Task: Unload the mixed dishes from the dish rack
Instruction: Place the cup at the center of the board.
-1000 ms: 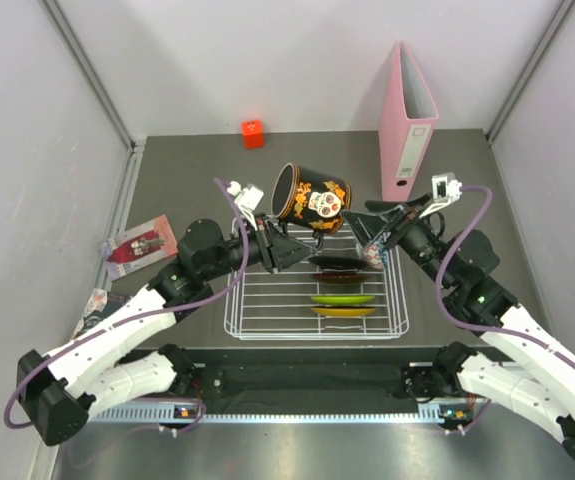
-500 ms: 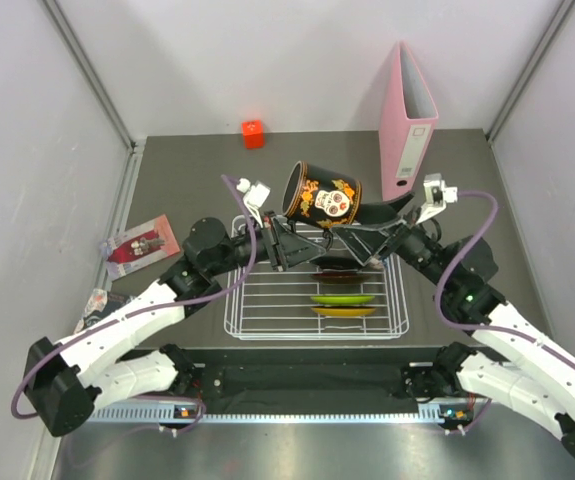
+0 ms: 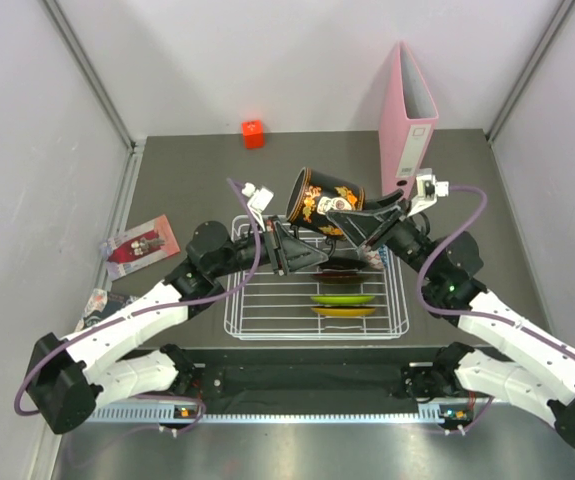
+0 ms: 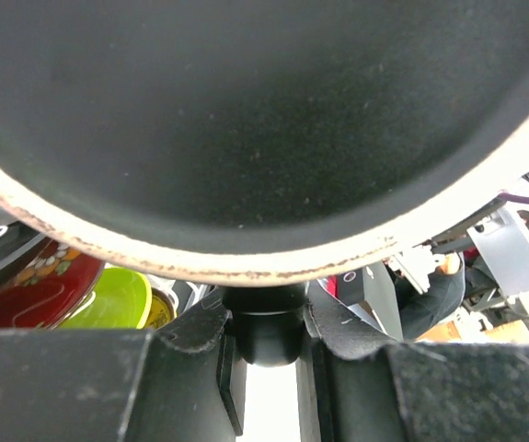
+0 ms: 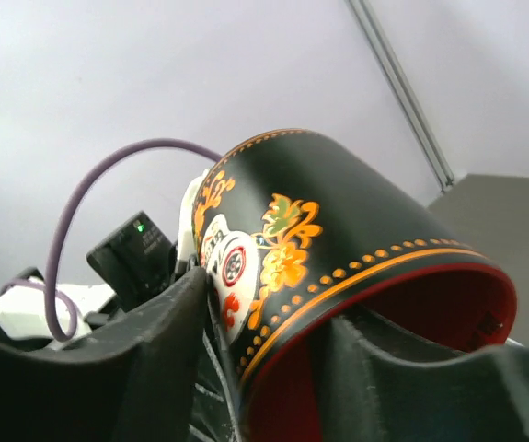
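Note:
The red-and-dark cup (image 3: 325, 203) hangs tilted above the back of the white dish rack (image 3: 267, 310). My left gripper (image 3: 309, 238) is shut on its black handle (image 4: 264, 322), under the cup's base (image 4: 264, 120). My right gripper (image 3: 345, 220) is closing on the rim, one finger (image 5: 384, 368) inside the red interior and the other (image 5: 144, 341) against the patterned wall (image 5: 319, 239). In the rack stand a black plate (image 3: 337, 263), a dark red one (image 3: 339, 276), a lime green one (image 3: 342, 299) and a gold one (image 3: 342, 312). The blue-white bowl (image 3: 372, 257) is mostly hidden behind my right arm.
A pink binder (image 3: 407, 120) stands upright at the back right. A small orange-red cube (image 3: 254, 133) sits at the back edge. A printed card (image 3: 139, 245) and another flat packet (image 3: 97, 300) lie left of the rack. Grey walls close in both sides.
My right gripper swung left to the cup and is closing over its rim. My left gripper carried the cup a little to the right and has kept hold of the handle.

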`<state>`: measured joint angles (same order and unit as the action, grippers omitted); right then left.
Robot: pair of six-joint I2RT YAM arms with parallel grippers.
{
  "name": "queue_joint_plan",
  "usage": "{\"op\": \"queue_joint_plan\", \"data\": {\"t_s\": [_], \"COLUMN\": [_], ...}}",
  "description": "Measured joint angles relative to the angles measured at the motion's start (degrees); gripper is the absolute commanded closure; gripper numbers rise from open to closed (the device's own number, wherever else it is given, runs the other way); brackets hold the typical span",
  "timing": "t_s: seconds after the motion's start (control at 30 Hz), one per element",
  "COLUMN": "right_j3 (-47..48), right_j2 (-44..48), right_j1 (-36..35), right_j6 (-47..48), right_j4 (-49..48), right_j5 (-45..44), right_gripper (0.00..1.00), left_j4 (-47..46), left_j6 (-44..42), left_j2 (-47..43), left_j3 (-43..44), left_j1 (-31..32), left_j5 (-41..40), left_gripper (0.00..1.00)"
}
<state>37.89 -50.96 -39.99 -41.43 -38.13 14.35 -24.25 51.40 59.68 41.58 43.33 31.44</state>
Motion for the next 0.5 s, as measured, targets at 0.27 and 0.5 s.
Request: {"op": "queue_joint_plan", "data": {"t_s": [0.27,0.5], "right_j3": [-1.25,1.55], "right_j2": [0.04,-2.12], "right_j1": [0.02,-0.33], "right_j6": [-2.62,-7.19], "right_j4": [-3.78,-5.88], "right_j5": [0.39,5.90], "right_gripper": [0.98,1.00], "left_j4": [-2.32,-5.27], "left_j6": [0.74,0.98], "left_j2": [-0.11,0.02], "left_j3": [-0.63,-0.70], "left_j1": [0.07,-0.07], "left_j5": [0.59,0.94], "left_gripper": [1.00,0.69]}}
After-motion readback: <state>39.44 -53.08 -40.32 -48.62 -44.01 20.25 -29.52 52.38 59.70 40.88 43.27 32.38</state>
